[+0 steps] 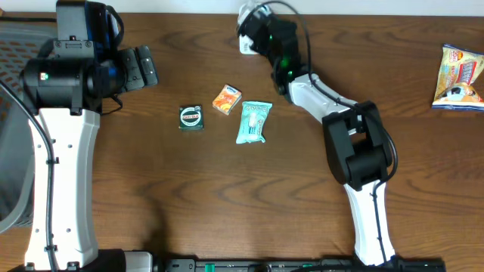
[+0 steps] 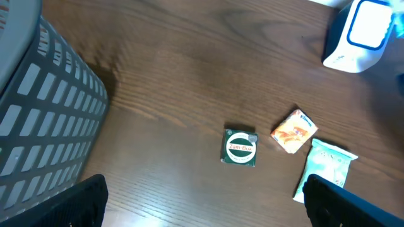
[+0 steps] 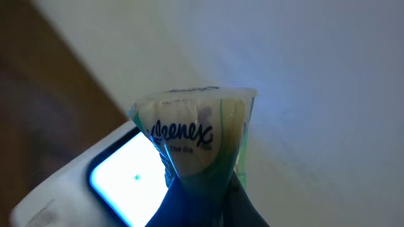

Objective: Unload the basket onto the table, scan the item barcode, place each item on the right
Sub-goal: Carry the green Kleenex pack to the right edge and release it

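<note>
Kleenex pack [image 3: 196, 135] presented at the scanner [image 3: 120, 173]
The right end effector [image 3: 211, 198] pinches its lower end, probably so the barcode side stays uncovered facing the glow; the left end effector [image 1: 142, 68] waits wide open and empty.

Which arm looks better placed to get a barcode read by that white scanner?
Right. The right gripper is shut on a Kleenex pack, close to the scanner and its lit window. The left gripper hangs open and empty, over by the basket.
</note>
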You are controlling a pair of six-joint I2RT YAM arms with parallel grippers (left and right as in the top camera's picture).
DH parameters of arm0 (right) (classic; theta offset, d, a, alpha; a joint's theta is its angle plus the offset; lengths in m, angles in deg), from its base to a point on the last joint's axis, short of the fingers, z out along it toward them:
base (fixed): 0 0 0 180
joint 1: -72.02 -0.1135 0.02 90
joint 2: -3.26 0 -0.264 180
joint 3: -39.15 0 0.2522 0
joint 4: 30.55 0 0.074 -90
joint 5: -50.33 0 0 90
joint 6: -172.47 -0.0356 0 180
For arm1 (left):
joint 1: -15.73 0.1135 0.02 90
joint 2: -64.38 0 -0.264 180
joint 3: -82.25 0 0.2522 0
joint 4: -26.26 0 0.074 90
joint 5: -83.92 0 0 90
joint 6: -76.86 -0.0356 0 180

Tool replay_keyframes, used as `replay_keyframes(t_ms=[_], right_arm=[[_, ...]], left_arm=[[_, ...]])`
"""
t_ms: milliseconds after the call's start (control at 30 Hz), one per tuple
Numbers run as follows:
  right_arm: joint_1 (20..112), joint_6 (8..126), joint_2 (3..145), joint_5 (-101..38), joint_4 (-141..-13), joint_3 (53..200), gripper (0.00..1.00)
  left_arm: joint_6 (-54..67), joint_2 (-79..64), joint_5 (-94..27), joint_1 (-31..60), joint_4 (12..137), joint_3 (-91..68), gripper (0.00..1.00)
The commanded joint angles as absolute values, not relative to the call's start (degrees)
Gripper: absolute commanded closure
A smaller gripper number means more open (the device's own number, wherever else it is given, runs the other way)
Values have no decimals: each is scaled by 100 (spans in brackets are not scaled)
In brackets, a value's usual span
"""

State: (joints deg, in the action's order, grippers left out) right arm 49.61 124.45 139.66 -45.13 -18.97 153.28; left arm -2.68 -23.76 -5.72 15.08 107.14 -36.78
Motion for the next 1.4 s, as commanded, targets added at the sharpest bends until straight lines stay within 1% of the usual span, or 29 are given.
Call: replay_keyframes(t_ms=[0, 200, 400, 667, 800, 933, 967, 1000, 1067, 1100, 1233, 1367], right_arm=[[5048, 11805, 13839, -4928, -2172, 15781, 99], [5304, 11254, 13244, -5245, -3188, 15892, 99], [6128, 10469, 12613, -5236, -4697, 15892, 99], [7444, 10436, 12475, -5223, -6867, 15890, 99], [8080, 10434, 12556, -5221, -7468, 15886, 99], [8615, 10406, 12661, -5199, -7719, 15884, 99], [8725, 10360, 12687, -5160, -7759, 15884, 93], [8840, 10297, 12709, -5077, -7811, 15884, 81], [9015, 10238, 12735, -4782, -7931, 15884, 25], [9070, 10231, 12735, -4626, -7977, 15884, 1], [9181, 10141, 12737, -3877, -8097, 15881, 1], [9157, 9516, 12737, -2786, -8237, 15881, 1]], left_arm=[[-283, -2405, -542, 1506, 10729, -3674, 2], [-283, -2405, -542, 1506, 10729, -3674, 2], [-283, -2405, -542, 1506, 10729, -3674, 2], [-283, -2405, -542, 1506, 10729, -3674, 2], [-283, -2405, -542, 1506, 10729, -3674, 2], [-283, -2405, -542, 1506, 10729, -3674, 2], [-283, -2405, -542, 1506, 10729, -3674, 2], [-283, -2405, -542, 1506, 10729, -3674, 2], [-283, -2405, -542, 1506, 10729, -3674, 2], [-283, -2405, -542, 1506, 10729, -3674, 2], [-283, -2405, -542, 1506, 10729, -3674, 2], [-283, -2405, -542, 1506, 10729, -3674, 2]])
